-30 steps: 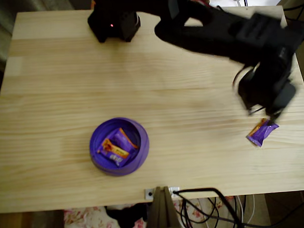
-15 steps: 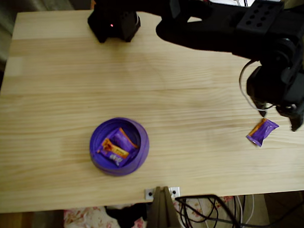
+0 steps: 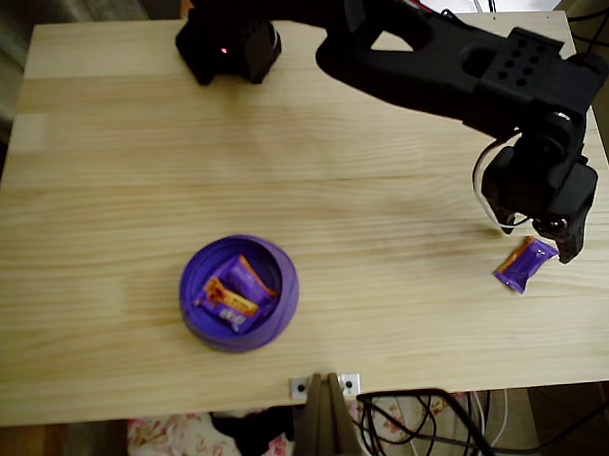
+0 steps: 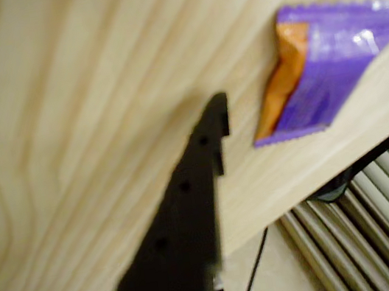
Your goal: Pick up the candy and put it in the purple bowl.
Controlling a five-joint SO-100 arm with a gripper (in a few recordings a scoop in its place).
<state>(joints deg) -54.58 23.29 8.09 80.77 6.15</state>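
The gripper (image 3: 545,238) hangs at the right of the overhead view, just above the candy (image 3: 525,263), empty; how wide the claw stands I cannot tell, with 1 black finger (image 4: 191,213) showing in the wrist view. The candy (image 4: 324,71) lies close to the table's (image 3: 133,174) right edge, so a clumsy nudge could push it off, or the fingers could skid on the shiny wrapper. The purple bowl (image 3: 192,292), lower left of centre, already holds 2 wrapped candies (image 3: 232,291). Pale wood planks, cables (image 3: 421,424) below, a radiator-like grille (image 4: 374,235) beyond the edge.
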